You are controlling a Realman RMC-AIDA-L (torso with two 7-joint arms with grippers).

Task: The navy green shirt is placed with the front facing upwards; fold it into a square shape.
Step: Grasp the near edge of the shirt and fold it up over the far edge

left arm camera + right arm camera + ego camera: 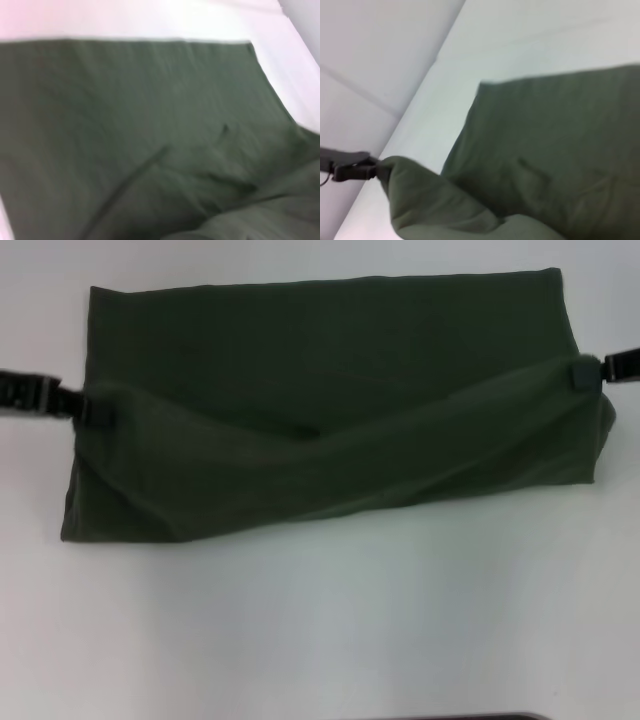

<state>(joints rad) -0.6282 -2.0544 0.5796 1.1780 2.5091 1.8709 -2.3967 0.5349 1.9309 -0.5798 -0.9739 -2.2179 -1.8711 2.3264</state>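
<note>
The navy green shirt [330, 400] lies across the white table as a long dark olive band, with no lettering showing. Its near long edge is lifted and stretched taut between the two grippers, sagging in the middle. At the shirt's left end, my left gripper [88, 408] is shut on the cloth. My right gripper [588, 373] pinches the cloth at the right end, slightly higher and farther back. The left wrist view is filled with the shirt [140, 140] and its creases. In the right wrist view the shirt [560, 150] spreads out, and the left gripper [372, 170] holds a raised fold far off.
Bare white table [320, 630] runs in front of the shirt and in a narrow strip behind it. A dark object's edge [450, 717] shows at the bottom of the head view. A pale wall [370, 50] rises beyond the table's far side.
</note>
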